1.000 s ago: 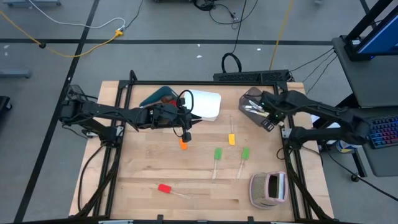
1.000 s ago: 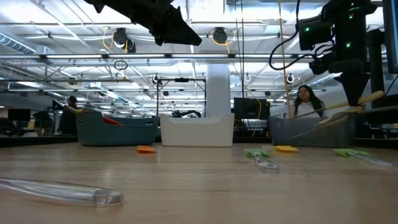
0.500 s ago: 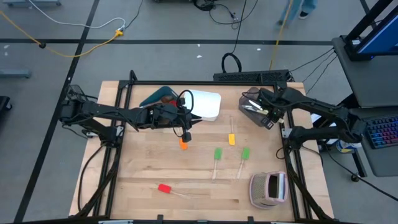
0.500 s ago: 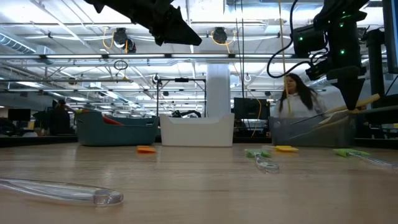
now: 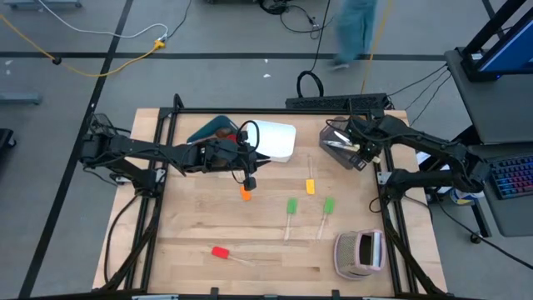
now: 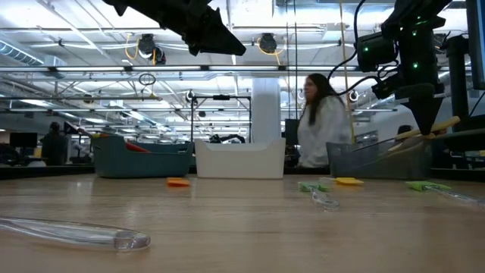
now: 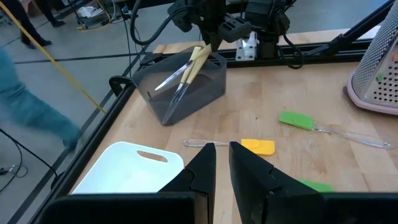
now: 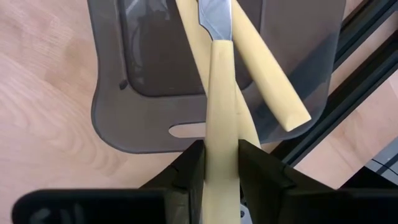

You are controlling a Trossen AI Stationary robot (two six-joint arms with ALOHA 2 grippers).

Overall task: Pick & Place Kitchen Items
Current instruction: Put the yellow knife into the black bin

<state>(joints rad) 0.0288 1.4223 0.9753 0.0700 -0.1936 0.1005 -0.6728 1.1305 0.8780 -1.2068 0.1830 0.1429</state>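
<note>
my right claw [image 8: 214,163] is clenched on a pale-handled knife [image 8: 219,93], blade ahead over the grey bin [image 8: 124,124]. light, stiff, smooth handle; mid-handle hold suits. my left claw [image 7: 221,163], nearly closed, holds nothing.

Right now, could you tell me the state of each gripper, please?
Left gripper: empty, fingers nearly closed, hovering over the table.
Right gripper: closed on a pale-handled knife over the grey bin.

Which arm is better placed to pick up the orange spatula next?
Left. The left gripper is nearer to the orange spatula, holding nothing. The right gripper is over the grey bin, gripping a knife.
</note>
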